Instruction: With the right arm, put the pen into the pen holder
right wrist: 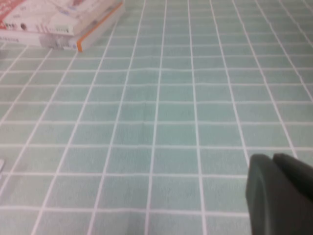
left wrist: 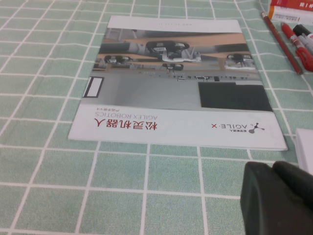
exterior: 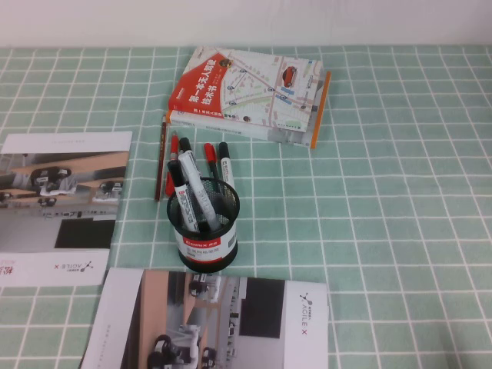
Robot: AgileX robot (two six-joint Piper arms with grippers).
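Observation:
The black wire-mesh pen holder (exterior: pixel 204 225) stands upright at the middle of the table in the high view. Two white pens with black caps (exterior: pixel 197 188) lean inside it, side by side. A third black-capped marker (exterior: pixel 225 161) lies on the cloth just behind the holder. Neither arm shows in the high view. My right gripper (right wrist: pixel 271 164) hovers low over bare green checked cloth, fingers together and holding nothing. My left gripper (left wrist: pixel 271 169) is shut and empty too, beside a brochure (left wrist: pixel 176 88).
Two red-capped markers (exterior: pixel 209 154) and a thin brown pencil (exterior: pixel 161 157) lie behind the holder. Stacked books (exterior: pixel 246 92) sit further back, also seen as books (right wrist: pixel 63 22). Brochures lie at the left (exterior: pixel 61 200) and at the front (exterior: pixel 215 323).

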